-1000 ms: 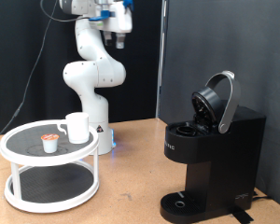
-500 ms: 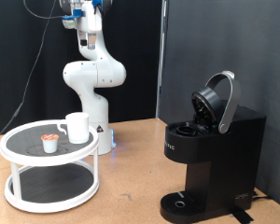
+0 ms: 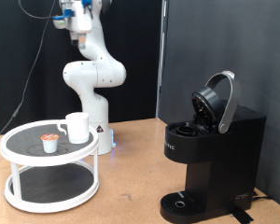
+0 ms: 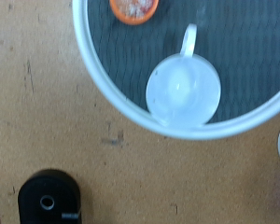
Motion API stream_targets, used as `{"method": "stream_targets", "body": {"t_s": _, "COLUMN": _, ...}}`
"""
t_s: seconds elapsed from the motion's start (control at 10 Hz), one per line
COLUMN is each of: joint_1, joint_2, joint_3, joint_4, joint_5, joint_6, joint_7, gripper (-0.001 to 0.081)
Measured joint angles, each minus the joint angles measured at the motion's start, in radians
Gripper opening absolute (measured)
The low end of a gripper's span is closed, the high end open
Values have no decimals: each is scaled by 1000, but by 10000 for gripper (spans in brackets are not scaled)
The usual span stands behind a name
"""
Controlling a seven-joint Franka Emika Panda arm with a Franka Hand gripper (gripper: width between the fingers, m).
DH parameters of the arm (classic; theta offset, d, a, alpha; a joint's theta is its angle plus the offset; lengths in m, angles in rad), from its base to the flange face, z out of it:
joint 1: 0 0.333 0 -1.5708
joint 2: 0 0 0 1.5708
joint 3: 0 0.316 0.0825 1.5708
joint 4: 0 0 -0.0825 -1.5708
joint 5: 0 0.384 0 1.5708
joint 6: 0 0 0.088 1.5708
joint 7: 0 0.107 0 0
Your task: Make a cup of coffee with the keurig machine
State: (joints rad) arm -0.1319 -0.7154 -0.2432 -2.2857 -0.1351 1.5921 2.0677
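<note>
Now the end effector [image 3: 77, 35] has swung further left above the cup [image 3: 77, 127], gripper open.

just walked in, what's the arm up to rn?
The gripper hangs high above the round white two-tier stand, holding nothing that shows. On the stand's top tier sit the cup and a small orange-topped pod, untouched. The wrist view looks straight down on both. The keurig machine stands at the exterior view's right with its lid up and no cup on its drip base.
</note>
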Motion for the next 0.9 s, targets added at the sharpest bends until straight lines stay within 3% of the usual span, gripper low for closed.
{"method": "stream_targets", "body": {"t_s": 0.4, "joint_1": -14, "joint_2": 61, "joint_3": -91, "joint_4": 56, "joint_5": -35, "joint_6": 14, "joint_7": -89, "gripper": 735}}
{"method": "stream_targets", "body": {"t_s": 0.9, "joint_1": -11, "joint_2": 83, "joint_3": -123, "joint_4": 66, "joint_5": -2, "joint_6": -1, "joint_7": -177, "gripper": 735}}
